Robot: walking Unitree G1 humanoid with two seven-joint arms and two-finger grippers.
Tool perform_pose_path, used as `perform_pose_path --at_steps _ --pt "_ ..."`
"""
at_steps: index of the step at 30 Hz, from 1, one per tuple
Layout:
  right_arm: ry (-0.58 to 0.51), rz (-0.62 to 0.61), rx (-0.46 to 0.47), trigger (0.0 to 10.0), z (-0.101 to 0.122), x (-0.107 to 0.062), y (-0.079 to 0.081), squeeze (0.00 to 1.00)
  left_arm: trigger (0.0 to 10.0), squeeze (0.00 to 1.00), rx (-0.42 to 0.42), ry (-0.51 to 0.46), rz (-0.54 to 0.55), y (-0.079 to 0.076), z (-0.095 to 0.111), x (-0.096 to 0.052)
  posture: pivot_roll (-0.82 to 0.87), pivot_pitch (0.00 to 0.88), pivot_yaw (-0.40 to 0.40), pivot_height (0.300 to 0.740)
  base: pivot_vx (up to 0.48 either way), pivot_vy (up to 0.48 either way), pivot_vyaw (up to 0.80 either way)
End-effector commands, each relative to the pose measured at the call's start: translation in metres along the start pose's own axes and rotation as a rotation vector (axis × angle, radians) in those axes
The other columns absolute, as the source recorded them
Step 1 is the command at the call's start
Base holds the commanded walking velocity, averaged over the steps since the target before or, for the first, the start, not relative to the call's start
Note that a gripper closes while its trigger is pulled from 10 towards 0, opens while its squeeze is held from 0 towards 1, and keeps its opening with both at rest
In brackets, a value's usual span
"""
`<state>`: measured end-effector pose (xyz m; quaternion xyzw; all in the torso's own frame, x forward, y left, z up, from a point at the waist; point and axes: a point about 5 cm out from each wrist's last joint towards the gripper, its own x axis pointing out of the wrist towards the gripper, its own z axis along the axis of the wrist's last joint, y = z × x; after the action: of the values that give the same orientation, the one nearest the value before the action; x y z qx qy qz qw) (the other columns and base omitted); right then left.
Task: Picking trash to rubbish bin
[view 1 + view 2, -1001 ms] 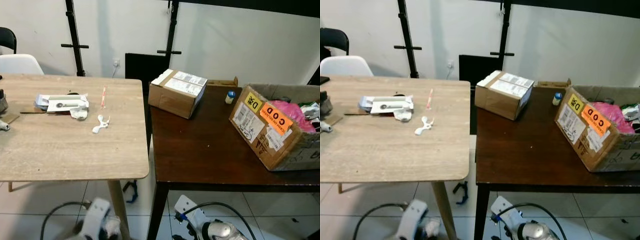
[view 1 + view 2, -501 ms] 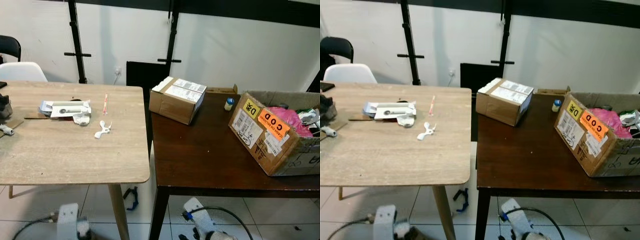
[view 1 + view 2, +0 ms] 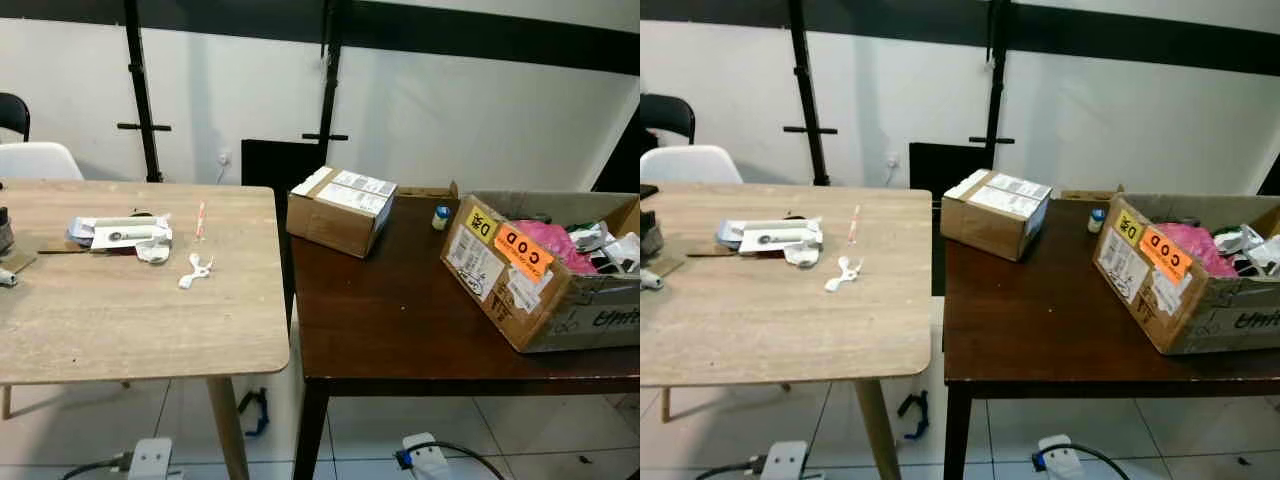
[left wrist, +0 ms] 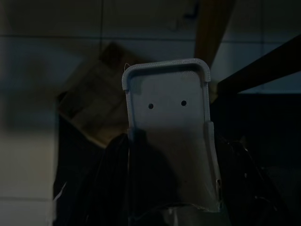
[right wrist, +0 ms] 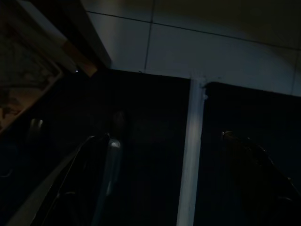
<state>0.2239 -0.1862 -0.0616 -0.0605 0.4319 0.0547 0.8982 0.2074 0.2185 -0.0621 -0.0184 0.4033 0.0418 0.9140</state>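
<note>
1. Left eye view: against the frames of a second ago, the whole picture has shifted. The arms that filled the bottom edge have dropped almost out of frame and more wall shows at the top, so the camera has lifted or pulled back while the things themselves have not moved. I judge the robot is repositioning, with no pick begun. The trash is a cluster of white wrappers (image 3: 122, 234) at centre left on the light wooden bench (image 3: 140, 330), with a curled white scrap (image 3: 192, 270) and a thin pink stick (image 3: 200, 220) just beside it.

2. Right eye view: the dark bench (image 3: 1060, 320) stands against the light one, to its right. On it sit a sealed carton (image 3: 994, 212) at upper centre, a small blue-capped bottle (image 3: 1097, 219), and at the right edge an open labelled box (image 3: 1170, 290) already holding pink and white rubbish, probably the bin. The carton lies between trash and box, so a carry must clear it. A white chair (image 3: 685, 163) is at upper left.

3. Left wrist view: dark; a grey plate of the left hand (image 4: 170, 141) over tiled floor. I cannot tell whether its fingers are apart or together.

4. Right wrist view: very dark, with floor tiles and a pale bench leg (image 5: 189, 155). I cannot tell the right hand's state.
</note>
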Motion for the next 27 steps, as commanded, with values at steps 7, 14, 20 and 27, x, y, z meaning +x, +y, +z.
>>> perform_pose_path --at_steps 7,14,20,27 --pt "0.035 0.002 -0.016 10.0 -0.009 -0.001 0.002 0.00 10.0 0.00 -0.029 -0.041 0.058 0.005 0.003 0.000 0.07 0.012 -0.066 0.740 0.000 0.000 0.00" --pt "0.047 0.004 -0.035 10.0 -0.015 -0.002 0.004 0.00 10.0 0.00 -0.088 -0.054 0.025 -0.002 0.002 0.000 0.07 0.007 -0.061 0.740 0.000 0.000 0.00" --pt "0.042 0.004 -0.040 10.0 -0.015 -0.001 0.005 0.00 10.0 0.00 -0.087 -0.059 0.007 -0.009 0.003 0.001 0.07 0.007 -0.060 0.740 0.000 0.000 0.00" --pt "0.036 0.008 -0.045 10.0 -0.013 -0.001 0.007 0.00 10.0 0.00 -0.086 -0.062 0.017 -0.010 0.004 0.002 0.06 0.006 -0.054 0.740 0.000 -0.342 0.00"
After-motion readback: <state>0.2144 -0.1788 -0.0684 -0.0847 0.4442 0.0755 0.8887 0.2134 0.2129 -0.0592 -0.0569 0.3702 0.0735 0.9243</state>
